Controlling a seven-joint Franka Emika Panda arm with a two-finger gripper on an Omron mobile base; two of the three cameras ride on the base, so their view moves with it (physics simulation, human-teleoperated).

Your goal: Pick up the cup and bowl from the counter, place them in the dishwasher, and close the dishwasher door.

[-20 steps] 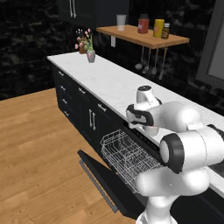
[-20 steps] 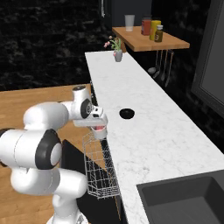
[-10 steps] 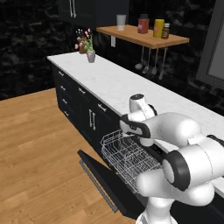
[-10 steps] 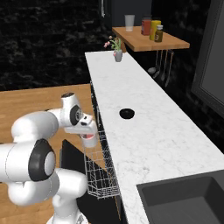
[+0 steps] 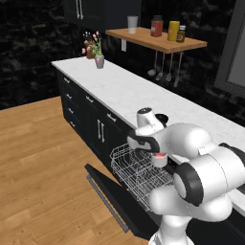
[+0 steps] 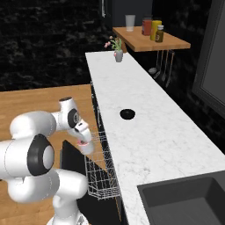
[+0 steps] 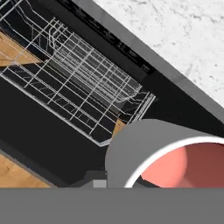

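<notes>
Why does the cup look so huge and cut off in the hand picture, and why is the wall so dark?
In the hand view the cup sits right against the camera, so it looms large and is cropped at the edge. In the left base view the same cup looks small in the hand. In the right base view the black wall stays dim, while the white counter looks bright.

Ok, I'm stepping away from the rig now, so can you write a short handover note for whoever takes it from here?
Gripper: shut on the cup, held above the pulled-out wire rack of the dishwasher.
Bowl: on the counter, untouched.
Dishwasher door: folded down, open.
Done: cup picked up and carried over the rack.
Left: set the cup in the rack, fetch the bowl and rack it, close the door.
</notes>
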